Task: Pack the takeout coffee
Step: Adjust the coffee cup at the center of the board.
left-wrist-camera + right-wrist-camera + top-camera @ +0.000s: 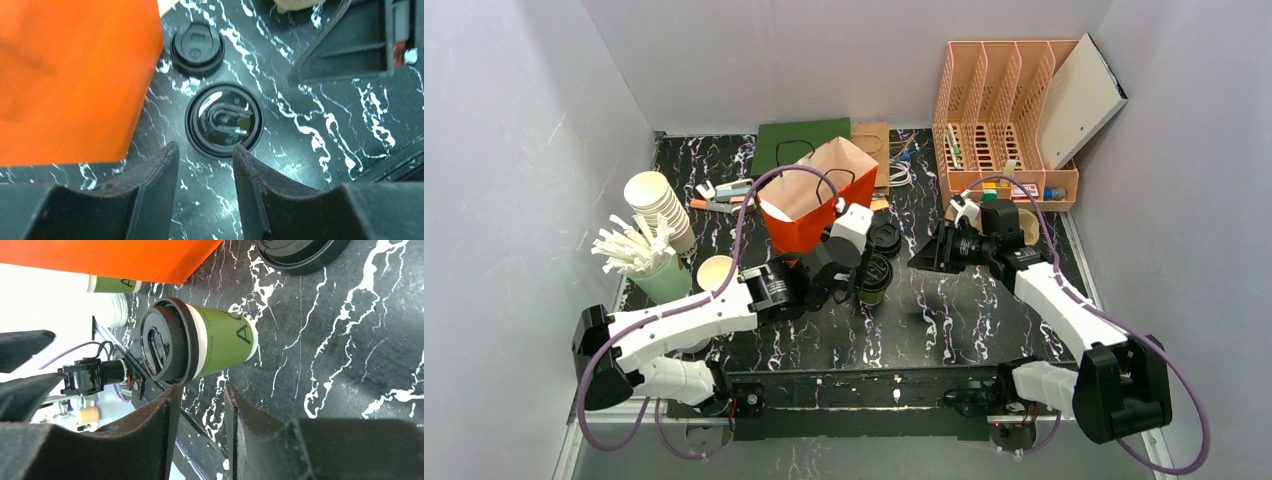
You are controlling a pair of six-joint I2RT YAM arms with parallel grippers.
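the takeout coffee [876, 279] stands lidded on the surface [984, 320] beside the orange bag [799, 228]. left end effector [205, 151] hovers above it — released. right end effector [201, 390] nearby — also released.

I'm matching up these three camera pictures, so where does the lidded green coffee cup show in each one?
Top external: the lidded green cup stands mid-table, just right of the orange bag.
Left wrist: the cup sits at centre, seen from above, lid up.
Right wrist: the cup is centre-left, appearing sideways.
Shared landmark: the orange bag, near the cup in all three.
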